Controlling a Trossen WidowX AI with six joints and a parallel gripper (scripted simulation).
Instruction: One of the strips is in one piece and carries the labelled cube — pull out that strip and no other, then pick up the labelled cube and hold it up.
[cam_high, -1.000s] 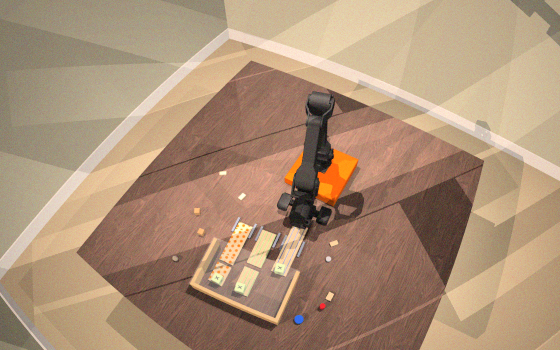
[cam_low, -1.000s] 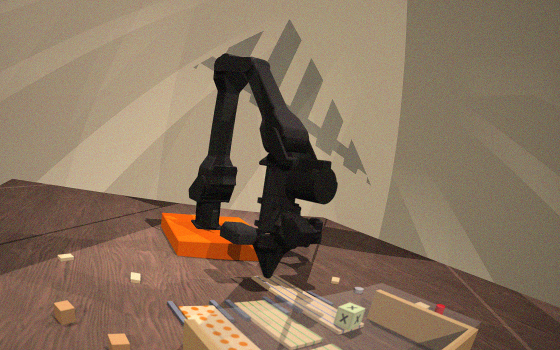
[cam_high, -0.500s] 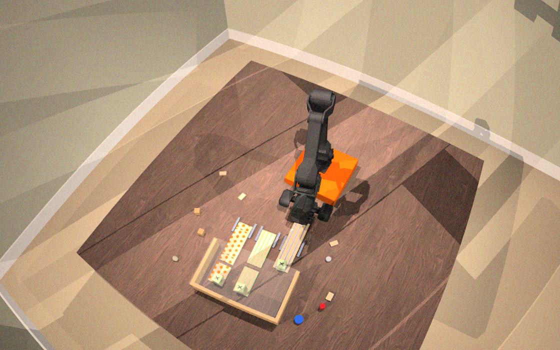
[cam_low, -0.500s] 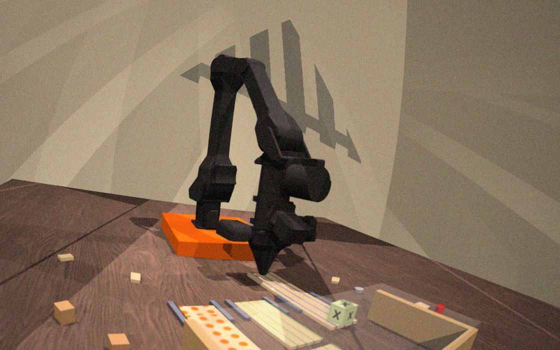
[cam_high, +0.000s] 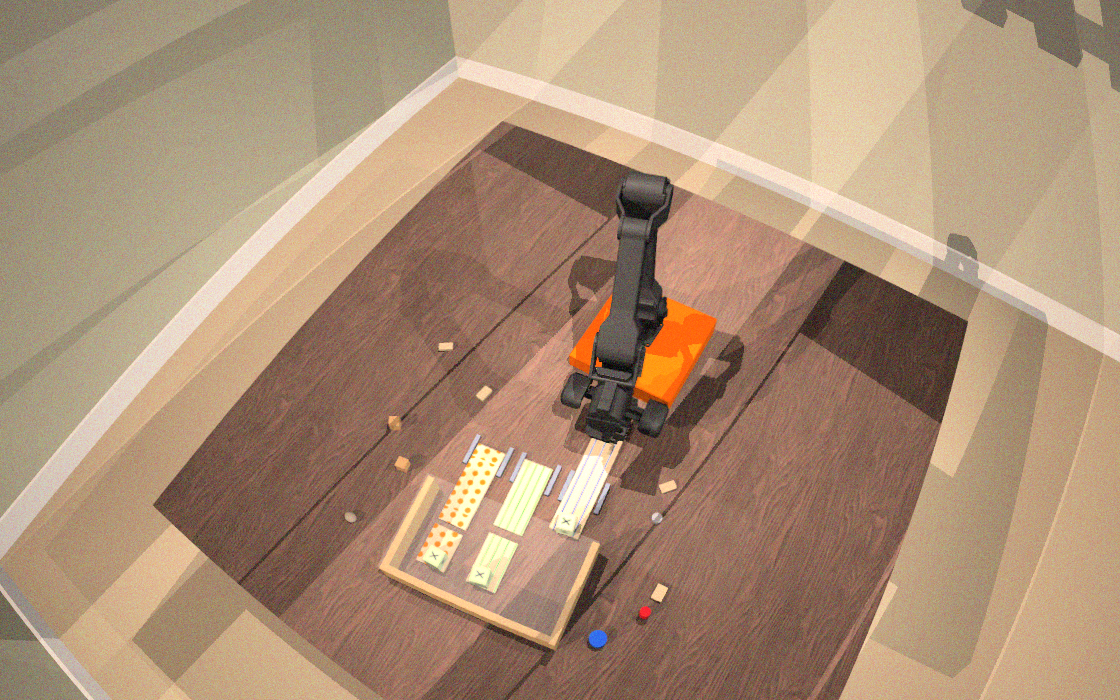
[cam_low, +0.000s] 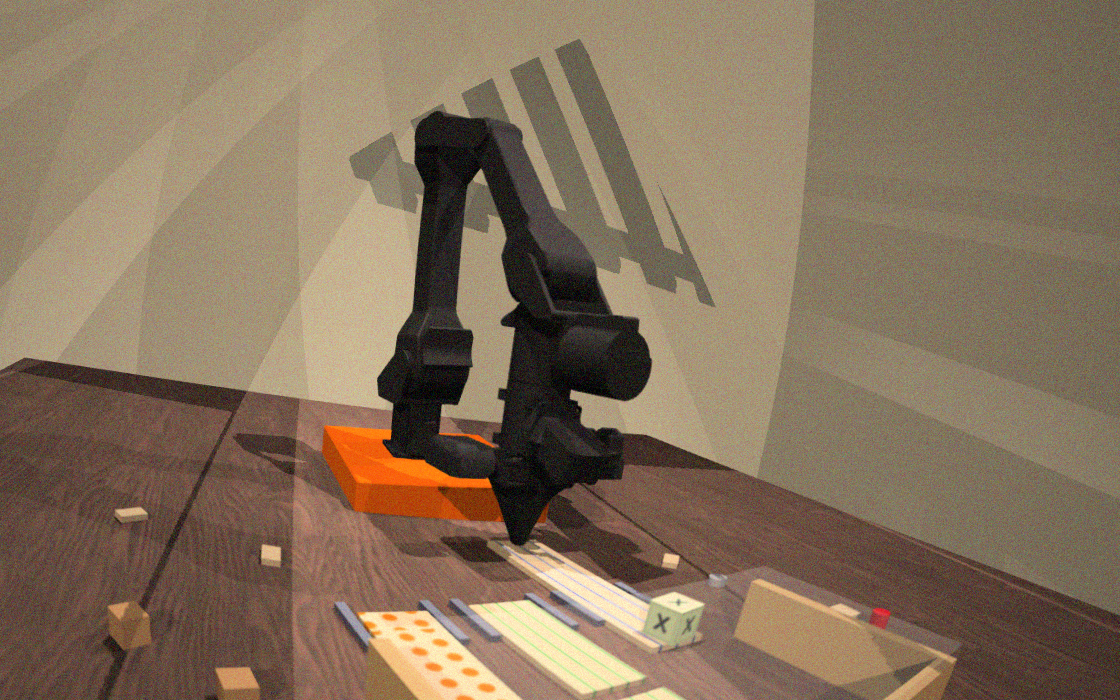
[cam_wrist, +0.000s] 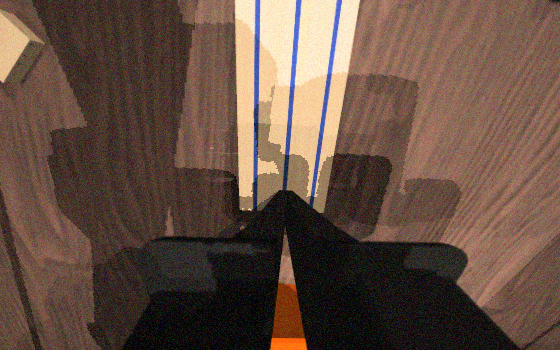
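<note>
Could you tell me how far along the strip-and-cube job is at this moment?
Done: the blue-lined strip, the unbroken one, is drawn partly toward the base, and its labelled cube sits at the tray's near edge. In hand: the shut gripper presses its tip on the strip's near end. Left: finish pulling, then grasp and lift the cube.
</note>
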